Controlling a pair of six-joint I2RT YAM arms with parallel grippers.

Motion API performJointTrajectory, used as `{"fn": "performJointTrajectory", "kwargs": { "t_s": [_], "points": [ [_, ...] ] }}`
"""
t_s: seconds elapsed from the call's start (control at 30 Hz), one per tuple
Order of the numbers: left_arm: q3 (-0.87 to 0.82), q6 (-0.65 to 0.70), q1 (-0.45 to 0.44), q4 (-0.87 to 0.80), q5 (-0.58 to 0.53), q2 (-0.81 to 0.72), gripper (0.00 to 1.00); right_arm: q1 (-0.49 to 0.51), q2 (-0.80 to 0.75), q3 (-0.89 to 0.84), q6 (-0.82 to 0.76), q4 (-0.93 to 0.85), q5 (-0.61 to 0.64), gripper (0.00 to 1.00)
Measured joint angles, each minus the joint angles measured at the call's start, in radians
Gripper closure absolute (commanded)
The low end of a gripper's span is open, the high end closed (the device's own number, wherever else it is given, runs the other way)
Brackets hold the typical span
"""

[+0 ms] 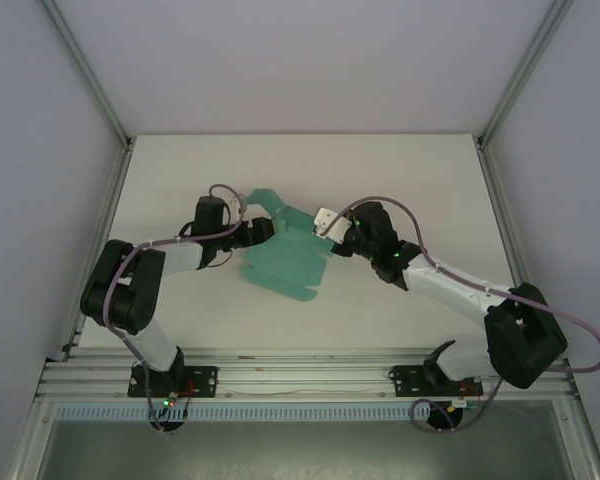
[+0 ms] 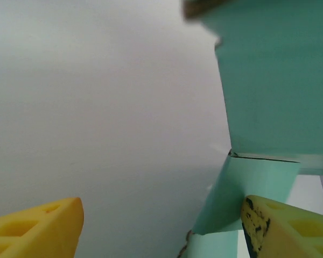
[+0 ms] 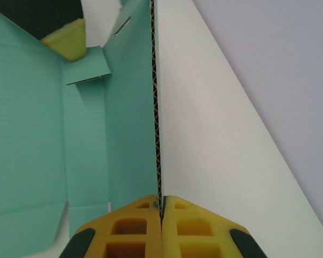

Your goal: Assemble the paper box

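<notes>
The teal paper box (image 1: 285,260) is a partly folded blank, held up off the white table (image 1: 410,170) between both arms. My right gripper (image 1: 327,238) grips its right edge. In the right wrist view the yellow fingers (image 3: 134,226) are pressed together on the thin corrugated wall of the paper box (image 3: 129,134), so the right gripper (image 3: 161,203) is shut on it. My left gripper (image 1: 263,230) is at the box's upper left. Its fingers (image 2: 43,226) stand wide apart, and a flap of the paper box (image 2: 247,188) lies against the inner side of the right one. The left gripper (image 2: 164,207) is open.
Aluminium frame posts (image 1: 95,70) run up both sides of the table. A slotted rail (image 1: 300,378) with both arm bases lies along the near edge. Bare white table extends behind and to both sides of the box.
</notes>
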Motion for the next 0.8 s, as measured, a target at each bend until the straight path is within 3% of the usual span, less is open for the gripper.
{"fn": "performJointTrajectory", "kwargs": {
  "t_s": [0.13,0.27,0.43,0.5,0.8],
  "points": [
    [0.034,0.032,-0.035,-0.060,-0.063,0.012,0.30,0.000,0.000,0.000,0.002,-0.005,-0.003,1.00],
    [0.041,0.060,-0.053,-0.115,-0.133,0.011,0.31,0.000,0.000,0.000,0.003,-0.010,-0.007,1.00],
    [0.023,0.090,-0.058,-0.167,-0.195,-0.026,0.14,0.000,0.000,0.000,-0.006,-0.020,0.013,1.00],
    [0.001,0.098,-0.058,-0.195,-0.229,-0.084,0.01,0.000,0.000,0.000,-0.018,-0.026,0.028,1.00],
    [-0.005,0.098,0.037,-0.357,-0.440,-0.327,0.00,0.001,0.000,0.003,-0.108,-0.092,0.089,1.00]
  ]
}}
